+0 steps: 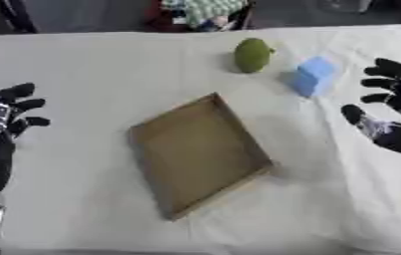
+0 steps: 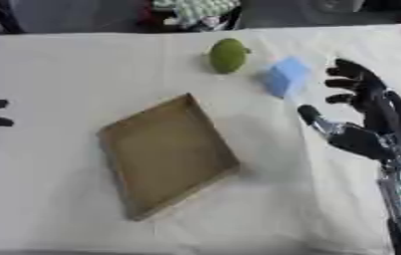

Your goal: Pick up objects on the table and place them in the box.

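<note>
Cardboard box [image 1: 199,154], shallow and open-topped, lies askew at the middle of the white-covered table [image 1: 90,64] with nothing inside it. From the box, a green pear-like fruit [image 1: 252,55] sits at about one o'clock, and a light blue block [image 1: 314,75] at about two o'clock, just beside the fruit. The right hand [image 2: 360,134] hovers at the box's three o'clock, fingers spread and thumb out, holding nothing; the blue block lies near its fingertips, at roughly ten o'clock from the palm, not touching. The left hand [image 1: 3,124] hovers at the box's nine o'clock, fingers relaxed and empty, well apart from both objects.
</note>
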You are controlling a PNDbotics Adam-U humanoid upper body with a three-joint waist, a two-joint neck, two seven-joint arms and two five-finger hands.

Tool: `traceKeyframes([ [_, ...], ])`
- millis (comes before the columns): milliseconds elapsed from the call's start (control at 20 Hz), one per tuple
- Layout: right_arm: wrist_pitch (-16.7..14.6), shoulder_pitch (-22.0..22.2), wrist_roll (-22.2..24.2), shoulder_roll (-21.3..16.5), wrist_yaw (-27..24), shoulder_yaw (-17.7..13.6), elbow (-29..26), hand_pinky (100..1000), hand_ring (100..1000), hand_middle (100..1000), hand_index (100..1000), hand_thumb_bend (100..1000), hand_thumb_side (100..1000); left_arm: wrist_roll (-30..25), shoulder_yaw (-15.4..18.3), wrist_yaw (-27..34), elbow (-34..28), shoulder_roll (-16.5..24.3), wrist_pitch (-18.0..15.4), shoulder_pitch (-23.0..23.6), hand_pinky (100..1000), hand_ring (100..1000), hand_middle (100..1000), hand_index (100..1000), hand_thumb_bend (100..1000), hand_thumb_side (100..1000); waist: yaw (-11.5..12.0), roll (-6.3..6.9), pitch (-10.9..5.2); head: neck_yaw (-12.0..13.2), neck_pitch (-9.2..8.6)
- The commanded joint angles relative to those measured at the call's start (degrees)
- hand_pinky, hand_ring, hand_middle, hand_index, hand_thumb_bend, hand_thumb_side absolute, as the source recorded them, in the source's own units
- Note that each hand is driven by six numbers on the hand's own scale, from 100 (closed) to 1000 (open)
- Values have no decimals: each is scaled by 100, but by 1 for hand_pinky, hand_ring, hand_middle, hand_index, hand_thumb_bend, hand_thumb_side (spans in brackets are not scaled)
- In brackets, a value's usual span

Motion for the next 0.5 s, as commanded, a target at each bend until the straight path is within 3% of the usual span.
traceKeyframes([
  [50, 9, -36, 7, -99, 29, -46, -124, 687, 808, 807, 913, 526, 301, 10, 19, -8, -74, 53, 5, -45, 605, 748, 793, 730, 100, 714, 2, -8, -73, -5, 4],
  [500, 46, -59, -4, -171, 11, -40, -116, 685, 806, 807, 913, 513, 298, 6, 14, -8, -75, 56, 7, -49, 605, 747, 793, 730, 100, 713, 4, -7, -75, -6, 4],
])
